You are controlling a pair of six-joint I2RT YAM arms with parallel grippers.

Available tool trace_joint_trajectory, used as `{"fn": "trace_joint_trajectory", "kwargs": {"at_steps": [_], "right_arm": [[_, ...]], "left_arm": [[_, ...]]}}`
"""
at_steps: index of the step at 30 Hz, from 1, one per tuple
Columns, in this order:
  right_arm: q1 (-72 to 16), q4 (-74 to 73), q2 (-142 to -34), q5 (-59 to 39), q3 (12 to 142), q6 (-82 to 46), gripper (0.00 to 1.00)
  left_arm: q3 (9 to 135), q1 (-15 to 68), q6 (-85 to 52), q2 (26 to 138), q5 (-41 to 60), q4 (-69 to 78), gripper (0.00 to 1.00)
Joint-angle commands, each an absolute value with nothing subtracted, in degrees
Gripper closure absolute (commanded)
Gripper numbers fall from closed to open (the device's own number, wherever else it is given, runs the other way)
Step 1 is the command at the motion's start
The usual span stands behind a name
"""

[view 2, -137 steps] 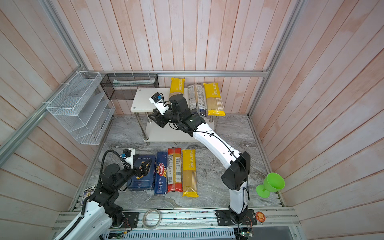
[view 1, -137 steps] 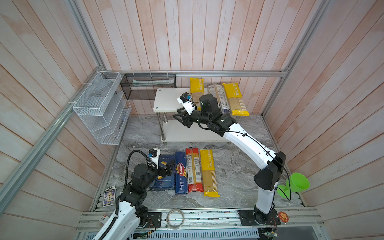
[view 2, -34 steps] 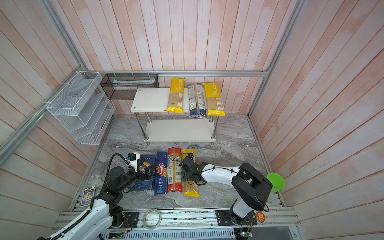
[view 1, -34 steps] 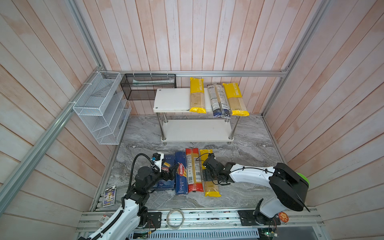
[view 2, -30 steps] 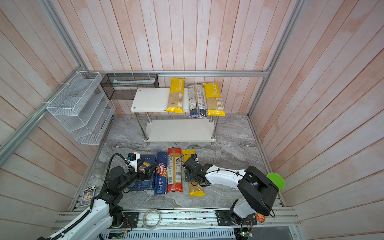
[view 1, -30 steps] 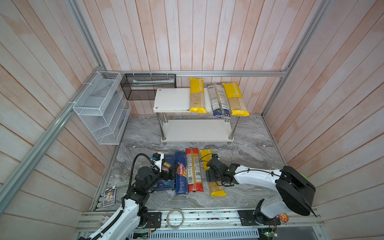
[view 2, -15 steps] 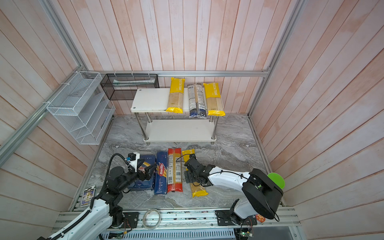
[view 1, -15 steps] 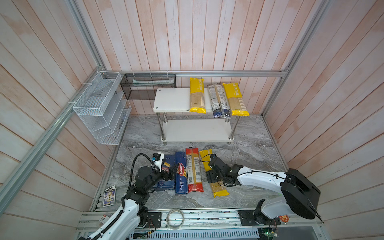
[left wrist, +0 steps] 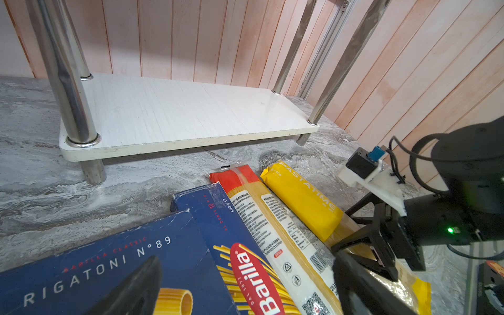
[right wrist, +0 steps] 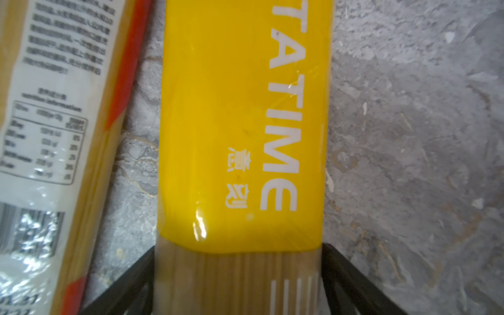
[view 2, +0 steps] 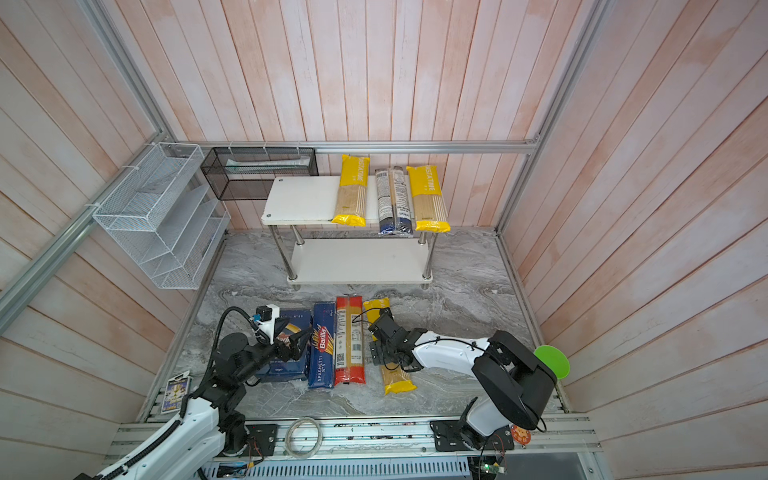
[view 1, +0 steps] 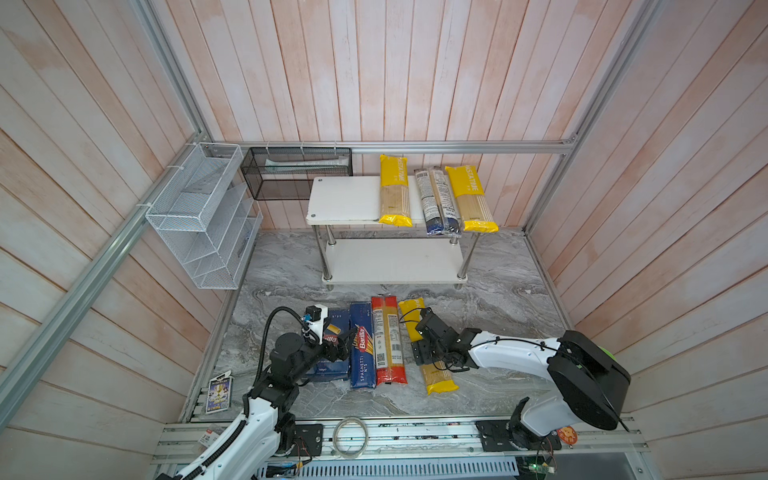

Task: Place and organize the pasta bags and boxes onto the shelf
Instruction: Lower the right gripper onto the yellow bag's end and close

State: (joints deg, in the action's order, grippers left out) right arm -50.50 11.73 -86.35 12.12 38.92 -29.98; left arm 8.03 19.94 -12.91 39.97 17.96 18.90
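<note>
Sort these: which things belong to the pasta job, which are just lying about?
Job: white two-tier shelf; on it, two yellow PASTATIME bags, dark blue and clear bag; not yet shelved, wide blue rigatoni box, narrow blue spaghetti box, red-ended clear bag, third yellow bag.
Lying about: white wire-mesh organiser, black mesh basket, green cup.

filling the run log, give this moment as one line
right end effector: astride yellow bag on floor, grip unclear | left end effector: open by rigatoni box | shelf: three bags on top
</note>
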Motion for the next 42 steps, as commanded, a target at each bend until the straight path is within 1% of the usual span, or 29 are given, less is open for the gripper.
{"fn": "trace_joint_trajectory", "kwargs": {"at_steps": [1,8,12,18,20,22,24,29,34,42], "right_arm": [[-49.79,9.87,-86.57,10.44,36.86,-30.55,0.10],[-49.85,8.37,-87.67,11.54,35.80,-32.67,0.17],[-49.90,6.88,-86.78,11.46,34.91,-33.61,0.25],[-49.88,4.80,-84.67,11.00,33.90,-33.84,0.30],[-49.89,4.63,-84.14,10.97,33.60,-33.99,0.34],[-49.88,4.40,-83.50,10.90,33.28,-34.18,0.41],[-49.86,4.13,-82.76,10.74,32.91,-34.28,0.42],[-49.89,3.87,-80.57,10.77,32.39,-34.63,0.49],[-49.83,3.95,-79.02,10.63,32.39,-34.63,0.59],[-49.84,3.96,-78.53,10.78,32.88,-34.63,0.68]], "left_arm": [[8.45,20.13,-12.62,39.63,17.73,19.69,0.00],[8.51,20.06,-12.67,39.58,17.67,19.67,0.00],[8.49,20.12,-12.72,39.62,17.36,19.69,0.00],[8.42,20.12,-12.74,39.55,17.23,19.62,0.00],[8.45,20.13,-12.75,39.64,17.20,19.68,0.00],[8.44,20.13,-12.74,39.64,17.15,19.69,0.01],[8.50,20.13,-12.75,39.64,17.17,19.69,0.00],[8.44,20.12,-12.81,39.61,17.07,19.68,0.00],[8.50,20.11,-12.85,39.72,16.97,19.68,0.00],[8.48,20.07,-12.83,39.79,16.82,19.69,0.00]]}}
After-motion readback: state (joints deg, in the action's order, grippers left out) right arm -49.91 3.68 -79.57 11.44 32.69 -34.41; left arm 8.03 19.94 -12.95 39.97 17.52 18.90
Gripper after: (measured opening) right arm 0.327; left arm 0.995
